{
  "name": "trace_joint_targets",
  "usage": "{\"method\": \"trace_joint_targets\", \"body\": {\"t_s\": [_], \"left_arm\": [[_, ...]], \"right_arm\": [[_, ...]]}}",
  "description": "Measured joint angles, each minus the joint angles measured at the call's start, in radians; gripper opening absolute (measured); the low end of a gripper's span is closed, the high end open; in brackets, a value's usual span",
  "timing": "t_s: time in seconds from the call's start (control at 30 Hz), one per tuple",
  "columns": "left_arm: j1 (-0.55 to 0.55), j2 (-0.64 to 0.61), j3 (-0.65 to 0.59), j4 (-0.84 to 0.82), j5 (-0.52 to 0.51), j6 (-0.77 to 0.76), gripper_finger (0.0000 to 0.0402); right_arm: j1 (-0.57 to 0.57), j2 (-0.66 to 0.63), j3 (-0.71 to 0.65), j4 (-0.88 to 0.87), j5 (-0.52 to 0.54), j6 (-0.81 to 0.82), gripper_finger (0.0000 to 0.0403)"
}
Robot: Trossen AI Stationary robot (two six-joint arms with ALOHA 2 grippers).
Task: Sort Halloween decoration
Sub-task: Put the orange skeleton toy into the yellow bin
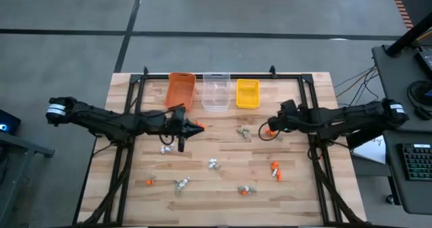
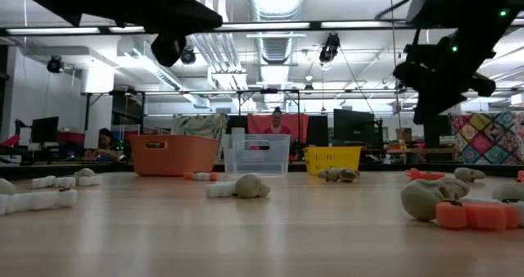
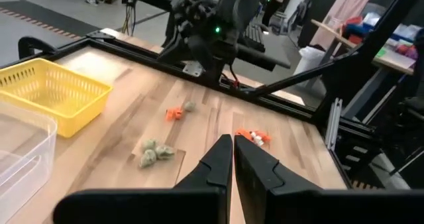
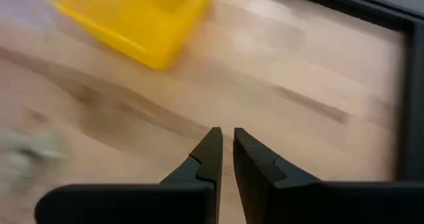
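While both arms hang above the wooden table (image 1: 223,181), trinkets lie scattered across its middle and front.
Left gripper (image 1: 197,127): clenched, empty, just in front of the orange bin (image 1: 181,90). Right gripper (image 1: 267,129): fingers nearly together, nothing seen between them, near the yellow bin (image 1: 247,93). Trinkets' long axes vary; orange trinket (image 1: 275,170) lies front-to-back; others too small to tell.
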Motion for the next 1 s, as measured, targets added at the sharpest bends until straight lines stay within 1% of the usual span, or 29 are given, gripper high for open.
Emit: {"method": "trace_joint_targets", "body": {"t_s": [0.27,0.4,0.47,0.57,0.7,0.83,0.9,0.93,1.0], "left_arm": [[0.000,0.075,0.039,0.000,0.000,0.006,0.0000],[0.000,0.116,0.033,0.074,0.000,-0.034,0.0000],[-0.002,0.143,0.028,0.130,0.000,-0.074,0.0000],[-0.006,0.182,0.027,0.183,0.000,-0.093,0.0000],[-0.007,0.240,0.031,0.253,0.000,-0.127,0.0000],[-0.007,0.308,0.086,0.253,0.000,-0.144,0.0000],[-0.007,0.349,0.122,0.237,0.034,-0.203,0.0000],[-0.007,0.367,0.142,0.220,0.083,-0.224,0.0000],[-0.002,0.406,0.183,0.209,0.188,-0.206,0.0000]], "right_arm": [[0.000,0.161,0.066,-0.018,0.003,-0.080,0.0028],[0.000,0.223,0.082,-0.021,0.004,-0.085,0.0028],[0.000,0.245,0.088,-0.017,0.004,-0.100,0.0028],[0.000,0.276,0.089,-0.018,0.004,-0.145,0.0028],[0.000,0.303,0.089,-0.018,0.007,-0.258,0.0028],[0.000,0.320,0.089,-0.011,0.002,-0.214,0.0028],[0.000,0.322,0.089,0.009,0.000,-0.187,0.0028],[0.000,0.321,0.089,0.020,-0.005,-0.181,0.0028],[0.000,0.317,0.089,0.045,-0.038,-0.191,0.0028]]}}
